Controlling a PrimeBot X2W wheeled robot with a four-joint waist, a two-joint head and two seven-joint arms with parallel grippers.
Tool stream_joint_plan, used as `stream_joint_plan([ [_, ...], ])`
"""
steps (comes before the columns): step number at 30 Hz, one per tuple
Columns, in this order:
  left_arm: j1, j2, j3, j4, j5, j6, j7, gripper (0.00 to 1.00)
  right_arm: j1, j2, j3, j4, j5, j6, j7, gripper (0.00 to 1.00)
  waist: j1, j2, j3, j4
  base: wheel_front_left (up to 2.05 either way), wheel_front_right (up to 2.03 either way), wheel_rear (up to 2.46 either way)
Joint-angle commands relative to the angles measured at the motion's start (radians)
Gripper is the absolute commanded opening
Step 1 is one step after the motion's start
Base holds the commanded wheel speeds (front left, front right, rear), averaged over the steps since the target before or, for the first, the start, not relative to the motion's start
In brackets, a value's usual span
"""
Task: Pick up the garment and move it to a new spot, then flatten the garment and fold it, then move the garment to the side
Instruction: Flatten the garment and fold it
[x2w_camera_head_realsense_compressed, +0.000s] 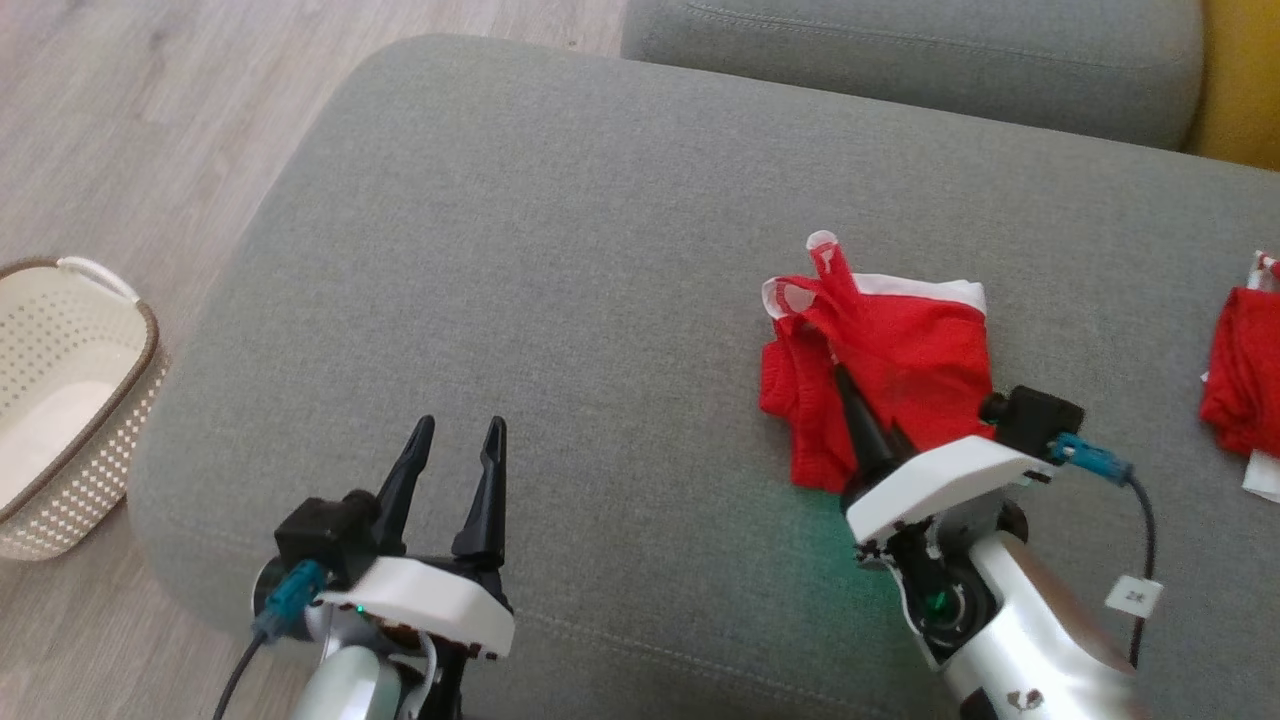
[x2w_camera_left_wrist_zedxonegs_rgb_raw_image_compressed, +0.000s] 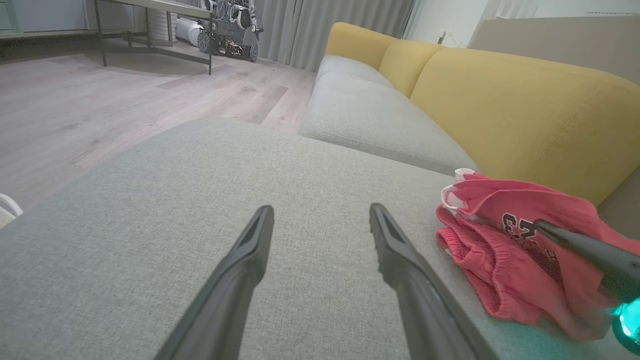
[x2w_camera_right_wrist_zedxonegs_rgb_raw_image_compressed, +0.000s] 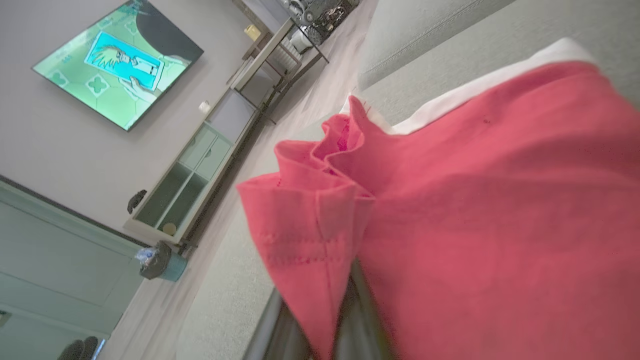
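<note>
The garment (x2w_camera_head_realsense_compressed: 900, 350) is a crumpled red piece with white trim, lying right of centre on the grey cushion (x2w_camera_head_realsense_compressed: 560, 250). My right gripper (x2w_camera_head_realsense_compressed: 840, 375) reaches into it from the near side, shut on a fold of the red cloth. The right wrist view has that pinched fold of the garment (x2w_camera_right_wrist_zedxonegs_rgb_raw_image_compressed: 475, 200) bunched over the fingers (x2w_camera_right_wrist_zedxonegs_rgb_raw_image_compressed: 360, 320). In the left wrist view the garment (x2w_camera_left_wrist_zedxonegs_rgb_raw_image_compressed: 505, 250) lies to the right, with dark lettering on it and a dark finger of the right gripper (x2w_camera_left_wrist_zedxonegs_rgb_raw_image_compressed: 580, 245) laid across it. My left gripper (x2w_camera_head_realsense_compressed: 462, 425) (x2w_camera_left_wrist_zedxonegs_rgb_raw_image_compressed: 321, 210) hovers open over bare cushion to the garment's left, holding nothing.
A second red and white cloth (x2w_camera_head_realsense_compressed: 1240, 370) lies at the cushion's right edge. A cream perforated basket (x2w_camera_head_realsense_compressed: 60, 400) stands on the wood floor (x2w_camera_head_realsense_compressed: 120, 120) to the left. Beyond are another grey seat (x2w_camera_head_realsense_compressed: 900, 50) and yellow backrests (x2w_camera_left_wrist_zedxonegs_rgb_raw_image_compressed: 500, 100).
</note>
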Motion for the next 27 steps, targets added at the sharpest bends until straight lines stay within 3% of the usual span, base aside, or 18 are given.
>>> stream_joint_plan([
  [1,-0.027,0.005,0.031,-0.028,0.002,0.006,-0.012,1.00,-0.052,0.005,0.035,-0.015,-0.023,0.007,-0.007,0.01,0.0000,0.0000,0.005,0.006,0.00,0.00,0.00],
  [2,-0.028,0.005,0.031,-0.027,0.001,0.006,-0.012,1.00,-0.058,0.005,0.048,-0.003,-0.038,0.007,-0.008,0.94,0.0000,0.0000,0.006,0.009,0.00,0.00,0.00],
  [3,-0.028,0.005,0.031,-0.026,-0.001,0.007,-0.012,1.00,-0.061,0.005,0.061,0.004,-0.043,0.007,-0.007,1.00,0.0000,0.0000,0.008,0.011,0.00,0.00,0.00],
  [16,-0.032,0.005,0.031,-0.024,-0.016,0.015,-0.012,1.00,-0.069,0.005,0.201,0.098,-0.121,0.007,0.058,1.00,0.0000,0.0000,0.018,0.008,0.00,0.00,0.00],
  [20,-0.037,0.005,0.032,-0.026,-0.019,0.016,-0.012,1.00,-0.089,0.005,0.192,0.147,-0.150,0.007,0.044,1.00,0.0000,0.0000,0.021,-0.003,0.00,0.00,0.00],
  [27,-0.052,0.005,0.047,-0.047,-0.015,0.016,-0.012,1.00,-0.112,-0.011,0.138,0.062,-0.131,0.007,-0.039,1.00,0.0000,0.0000,0.016,-0.062,0.00,0.00,0.00],
])
